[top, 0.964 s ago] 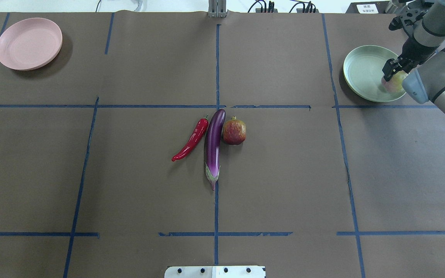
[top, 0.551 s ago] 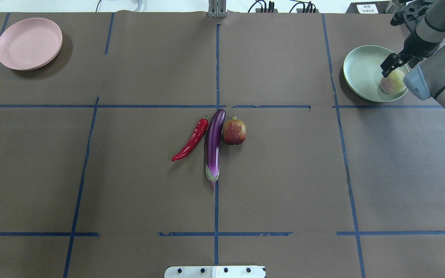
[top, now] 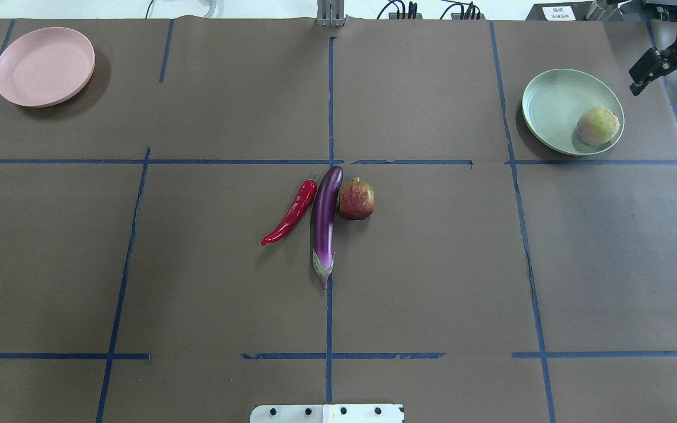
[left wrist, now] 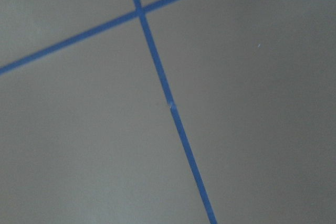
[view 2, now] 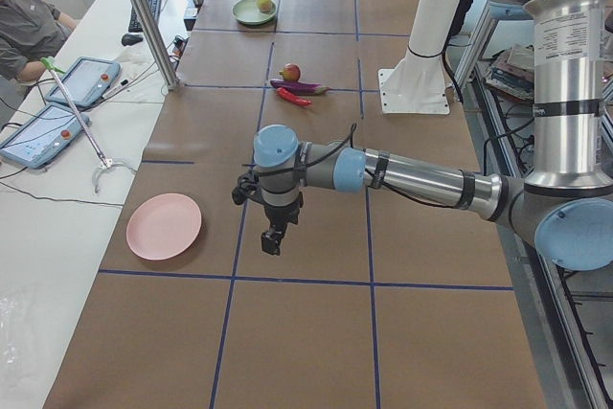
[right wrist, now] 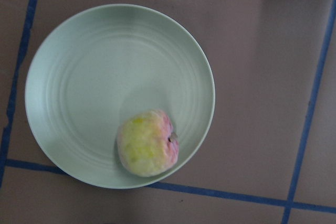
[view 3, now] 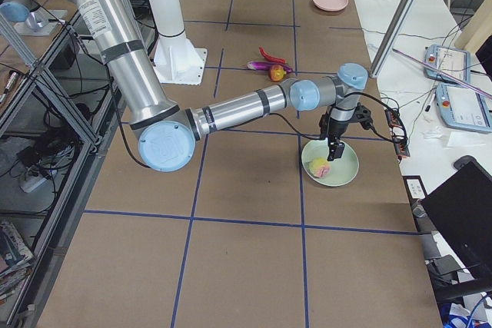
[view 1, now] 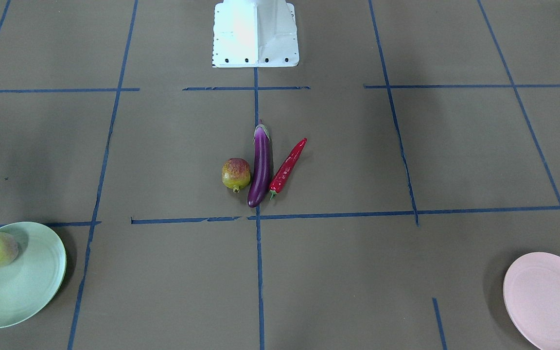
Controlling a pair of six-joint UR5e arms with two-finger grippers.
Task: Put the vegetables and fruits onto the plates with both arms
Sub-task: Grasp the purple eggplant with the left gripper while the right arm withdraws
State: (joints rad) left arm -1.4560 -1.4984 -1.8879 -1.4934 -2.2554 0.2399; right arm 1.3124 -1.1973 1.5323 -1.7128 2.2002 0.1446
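Observation:
The pale green-pink peach (top: 597, 125) lies alone on the mint plate (top: 550, 106) at the far right, near its front rim; it also shows in the right wrist view (right wrist: 147, 142). My right gripper (top: 647, 70) is open and empty, raised above and beyond the plate. The purple eggplant (top: 325, 223), red chili (top: 291, 214) and pomegranate (top: 357, 200) lie side by side at the table's middle. The pink plate (top: 44, 66) is bare at the far left. My left gripper (view 2: 273, 239) hovers over the table beside the pink plate (view 2: 164, 226); it is open.
The white base block (view 1: 255, 34) stands at the robot's edge of the table. Blue tape lines cross the brown table cover. An operator and tablets are at the side bench in the exterior left view.
My right gripper has let go of the peach, which stays on the mint plate, and has risen and drawn back to the far right.

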